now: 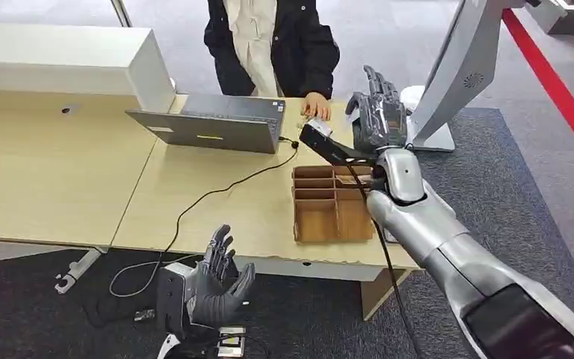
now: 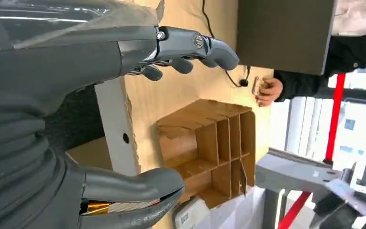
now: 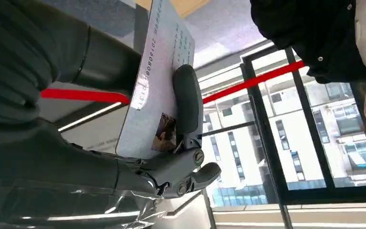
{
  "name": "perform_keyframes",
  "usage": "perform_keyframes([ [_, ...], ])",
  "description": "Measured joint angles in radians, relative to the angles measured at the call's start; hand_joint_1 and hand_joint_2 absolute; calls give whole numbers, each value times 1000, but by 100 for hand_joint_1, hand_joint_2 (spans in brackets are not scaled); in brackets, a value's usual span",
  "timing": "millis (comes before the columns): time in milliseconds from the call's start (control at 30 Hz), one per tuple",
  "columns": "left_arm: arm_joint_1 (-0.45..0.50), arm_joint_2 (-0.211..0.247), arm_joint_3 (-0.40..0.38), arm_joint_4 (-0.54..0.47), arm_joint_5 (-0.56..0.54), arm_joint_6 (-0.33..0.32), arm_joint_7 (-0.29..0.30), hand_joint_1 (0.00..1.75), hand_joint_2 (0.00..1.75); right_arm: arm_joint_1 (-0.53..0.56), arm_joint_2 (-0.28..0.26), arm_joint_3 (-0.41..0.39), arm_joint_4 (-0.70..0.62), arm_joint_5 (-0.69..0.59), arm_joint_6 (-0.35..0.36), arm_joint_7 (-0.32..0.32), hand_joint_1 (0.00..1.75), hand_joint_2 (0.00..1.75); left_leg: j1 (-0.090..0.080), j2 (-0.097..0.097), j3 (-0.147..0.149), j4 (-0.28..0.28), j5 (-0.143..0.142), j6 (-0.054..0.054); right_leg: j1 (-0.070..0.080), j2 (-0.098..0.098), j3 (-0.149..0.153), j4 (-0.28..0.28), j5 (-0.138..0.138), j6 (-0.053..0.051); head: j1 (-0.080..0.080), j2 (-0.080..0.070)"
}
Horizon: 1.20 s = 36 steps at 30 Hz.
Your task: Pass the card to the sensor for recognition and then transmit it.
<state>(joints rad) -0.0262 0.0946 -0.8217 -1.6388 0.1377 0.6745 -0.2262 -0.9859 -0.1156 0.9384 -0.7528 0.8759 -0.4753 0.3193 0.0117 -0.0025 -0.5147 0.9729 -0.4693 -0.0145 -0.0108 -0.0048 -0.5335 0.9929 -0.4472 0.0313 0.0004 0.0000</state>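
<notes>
- Head view: the right hand (image 1: 377,120) is raised above the far right part of the table (image 1: 60,187), fingers pointing up, its silver arm (image 1: 448,247) rising from the lower right.
- Right wrist view: the right hand (image 3: 171,162) holds the card (image 3: 159,81), pinched between a finger (image 3: 188,102) on its printed face and the thumb behind it. The card is pale, with lines of small print and a small photo near that finger.
- Head view: the left hand (image 1: 217,280) hangs low, in front of the table's near edge and over dark carpet (image 1: 306,321). Its fingers are spread apart and it holds nothing.
- Left wrist view: the left hand (image 2: 66,95) shows the same, thumb and fingers wide apart with the table edge between them.
- Head view: a wooden tray (image 1: 332,206) with several compartments sits on the table, just below the right hand.
- A grey laptop (image 1: 213,123) stands open at the far side of the table, and a black cable (image 1: 194,206) runs from it across the table and down over the near edge.
- A person (image 1: 269,45) in a dark jacket stands behind the table, one hand (image 1: 316,105) resting on it near the right hand, touching a small object I cannot identify.
- A white stand (image 1: 456,75) rises at the table's far right.
- A red strap is stretched above the floor at the far right.
</notes>
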Motion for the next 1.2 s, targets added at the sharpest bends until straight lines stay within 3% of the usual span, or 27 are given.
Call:
perform_keyframes([
  [333, 6, 29, 0, -30, 15, 2, 18, 0, 175, 109, -137, -27, -239, 97, 55, 99, 175, 175, 0, 0, 1, 1, 0, 0, 0, 0, 0, 0, 0, 0, 0, 0],
  [700, 8, 49, 0, -36, 15, 21, 22, 0, 175, 239, -301, -182, -453, 159, 78, 191, 175, 175, 0, 0, 0, 1, 0, 0, -1, 0, 0, 0, 0, 0, 0, 0],
  [867, 13, 53, 0, -40, 4, 22, 29, 0, 175, 298, -333, -253, -500, 176, 78, 191, 175, 175, 1, 0, 0, 0, 0, 0, -1, 0, 0, 0, 0, 0, 0, 0],
  [1200, 20, 54, 1, -55, -10, 22, 38, 0, 175, 336, -340, -323, -525, 186, 87, 183, 175, 175, 0, 0, 0, 0, 0, 0, -1, 0, 0, 0, 0, 0, 0, 0],
])
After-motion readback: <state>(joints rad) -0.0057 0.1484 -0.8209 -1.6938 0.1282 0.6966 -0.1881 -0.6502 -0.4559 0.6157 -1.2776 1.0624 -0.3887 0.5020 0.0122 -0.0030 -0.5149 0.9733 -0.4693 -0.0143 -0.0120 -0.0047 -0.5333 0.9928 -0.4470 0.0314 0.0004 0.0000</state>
